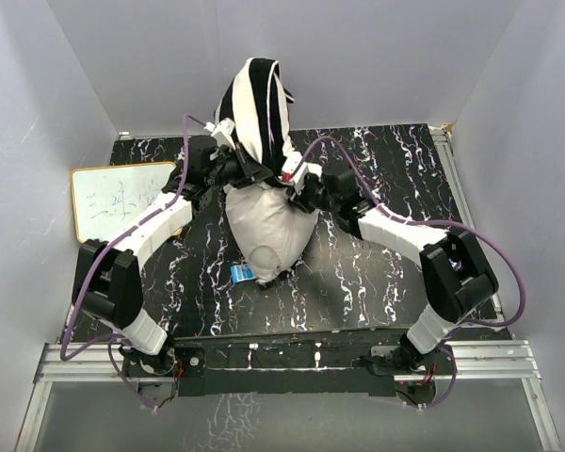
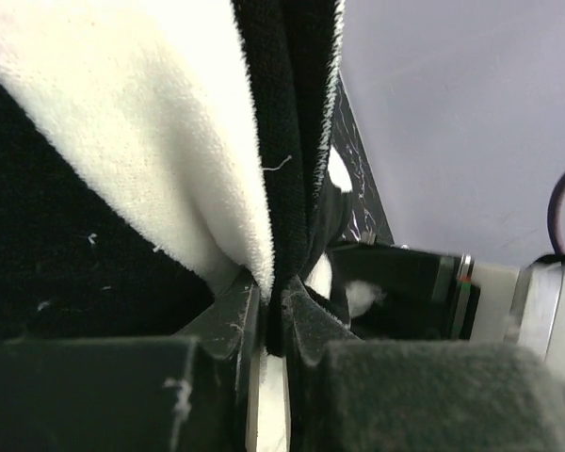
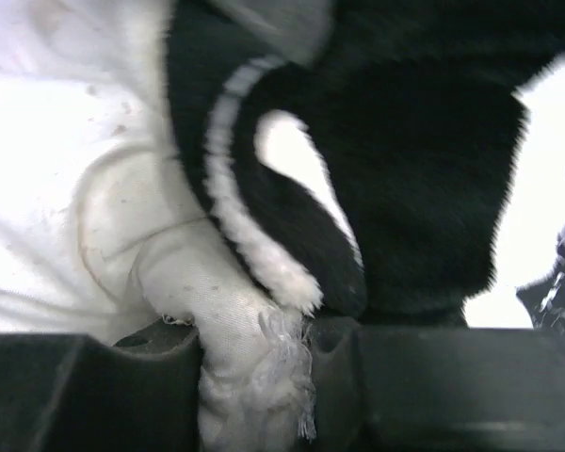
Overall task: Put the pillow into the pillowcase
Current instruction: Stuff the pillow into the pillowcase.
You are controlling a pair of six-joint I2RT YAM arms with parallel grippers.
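Aluminium frame [image 1: 508, 358]: runs along the near edge and carries both arm bases.
Table [image 1: 386, 273]: black marbled top with white veins.
Blue tag [image 1: 242, 273]: lies on the table, just beside the near end of the white cushion.
Pillow [image 1: 268, 231]: plain white and plump, mid-table between the two arms. Its near end is bare and its far end is covered by striped cloth.
Right gripper [image 3: 254, 330]: fingers pressed onto a frayed fold of the pillow's white fabric, with a striped edge just above them.
Left gripper [image 2: 275, 292]: fingers pinching a fold of black-and-white cloth.
Pillowcase [image 1: 259, 104]: wide black and white stripes, bunched over the pillow's far end and rising above both grippers.
Whiteboard [image 1: 113, 198]: at the table's left side, well apart from the pillow.
Walls [image 1: 377, 56]: plain and pale, behind everything.
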